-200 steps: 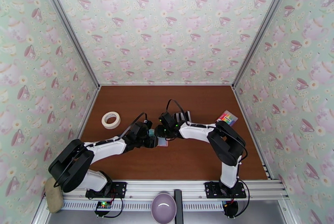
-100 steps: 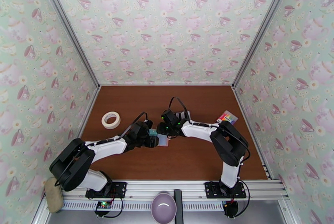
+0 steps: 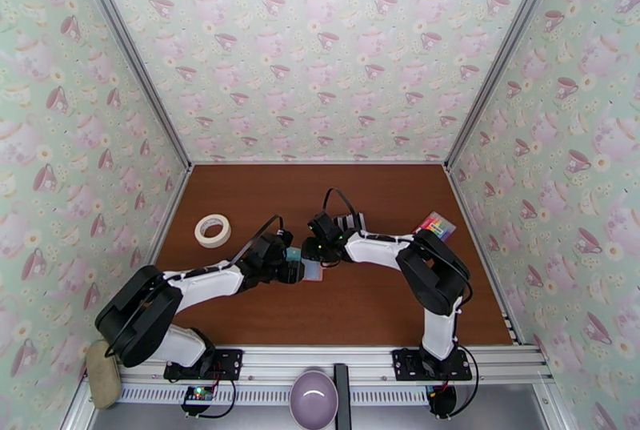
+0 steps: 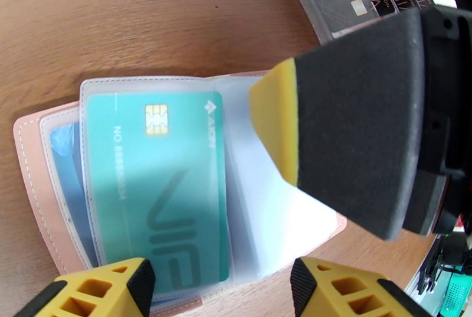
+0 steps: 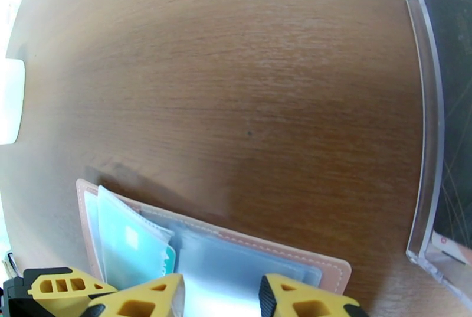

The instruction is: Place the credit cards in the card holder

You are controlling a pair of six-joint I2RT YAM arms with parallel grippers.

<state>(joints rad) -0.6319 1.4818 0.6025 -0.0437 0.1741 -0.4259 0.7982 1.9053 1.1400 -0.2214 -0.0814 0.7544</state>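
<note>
Both arms reach inward over the brown table (image 3: 384, 303). A roll of white tape (image 3: 212, 230) lies flat near the left wall, at ten o'clock from the left gripper (image 3: 292, 267) and well apart from it. The left gripper hovers at the nine o'clock side of the card holder (image 3: 312, 272) with its jaws spread wide. In the left wrist view its yellow fingertips (image 4: 100, 288) stand at either end of the holder's near edge, not closed on it. The card holder lies open and flat at the table's centre, pink cover down and clear sleeves up. A teal card (image 4: 153, 182) with a chip sits in the top left-hand sleeve, and a blue card (image 4: 65, 159) shows beneath it at nine o'clock. A lilac bowl (image 3: 314, 399) sits at six o'clock from the holder, off the table past the near rail. The right gripper (image 3: 318, 257) stands over the holder from its one o'clock. One black-padded finger (image 4: 348, 135) with a yellow tip lies over the right-hand sleeve (image 4: 277, 218). In the right wrist view its jaws stand narrowly apart with pale sleeve between them; whether they pinch it cannot be told. The credit cards (image 3: 350, 223) stand in a tight row in a clear stand (image 5: 422, 135) at one o'clock from the holder, black faces marked VIP. A rainbow-striped block (image 3: 434, 225) lies at three o'clock from the cards, near the right wall.
</note>
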